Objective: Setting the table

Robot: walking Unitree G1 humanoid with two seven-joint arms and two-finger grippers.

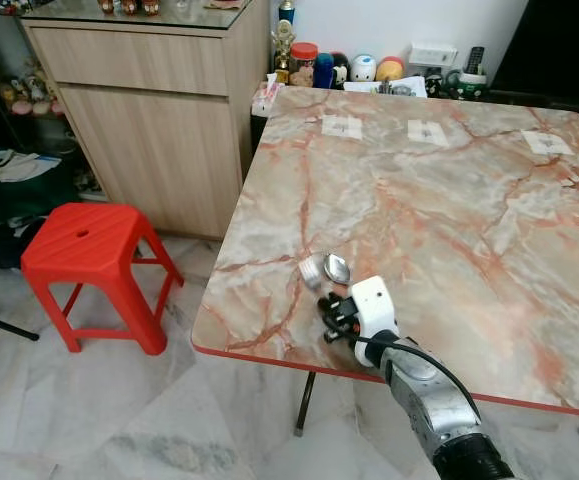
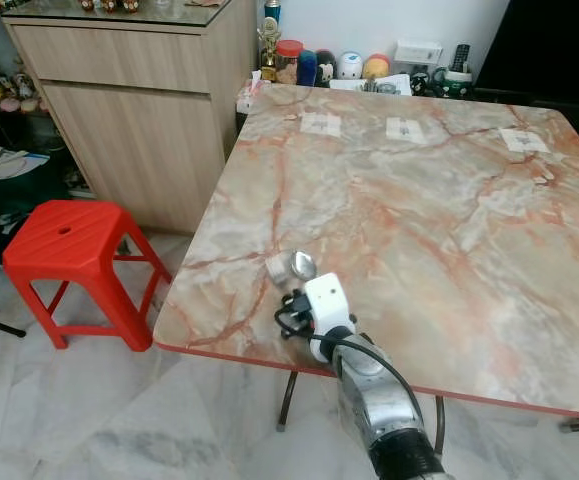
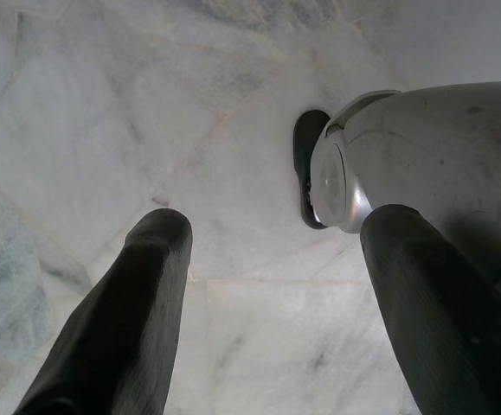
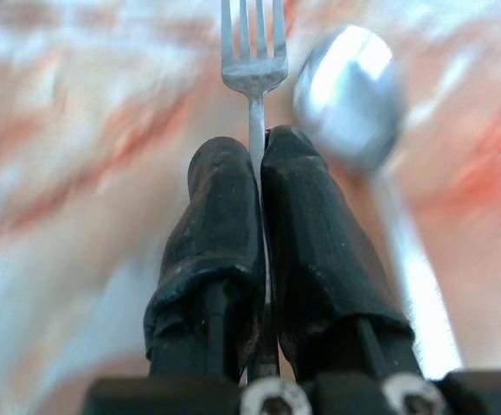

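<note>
**Fork Pinched at the Near Edge of the Marble Counter**

Silver and close to the lens in the left eye view, the right arm reaches up from the bottom of the frame to the near edge of the counter, a square top of pink and grey marble pattern with a red rim. Its right gripper rests just over that edge, and a spoon lies on the surface just beyond it, its bowl shining. A red stool stands on the pale marble floor to the left, beside a wooden cabinet. Jars and small ornaments line the far wall behind the counter.

Seen from the right eye, the same layout holds: the gripper sits at the near left part of the counter, the spoon just past it.

Along the left wrist, the left gripper hangs over the floor with its two black fingers spread well apart.

Along the right wrist, the black fingers are pressed together on the handle of a fork, tines pointing away over the counter. The spoon lies just beside the fork, its bowl level with the tines.
</note>
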